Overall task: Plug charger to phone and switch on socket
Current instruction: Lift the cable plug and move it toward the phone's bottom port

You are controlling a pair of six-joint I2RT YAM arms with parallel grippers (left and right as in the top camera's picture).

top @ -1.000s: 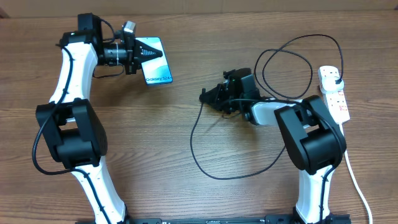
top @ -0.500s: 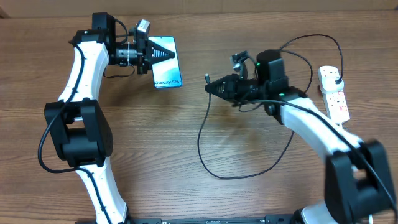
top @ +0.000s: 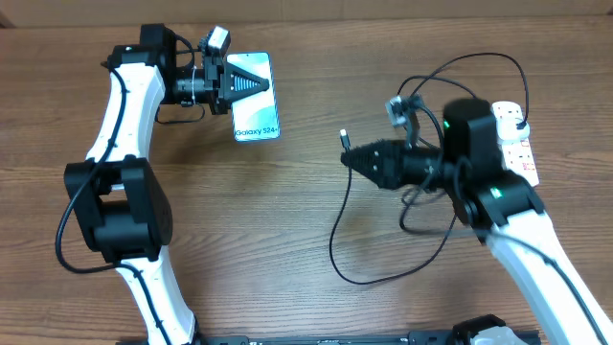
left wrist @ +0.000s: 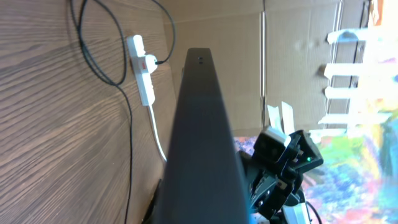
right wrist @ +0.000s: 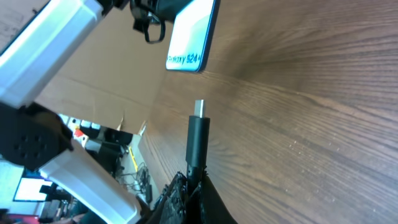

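Right tool point(top: 354, 153) is pinching the charger point(right wrist: 198, 134) by its plug. The tip aims lengthwise at the text end of the phone point(top: 251, 107), which the left tool point(top: 247, 84) clamps.

L gripper point(top: 261, 84) grips phone point(top: 259, 120); R gripper point(top: 351, 154) holds charger point(top: 332, 245) tip, socket point(top: 518, 149) far R.
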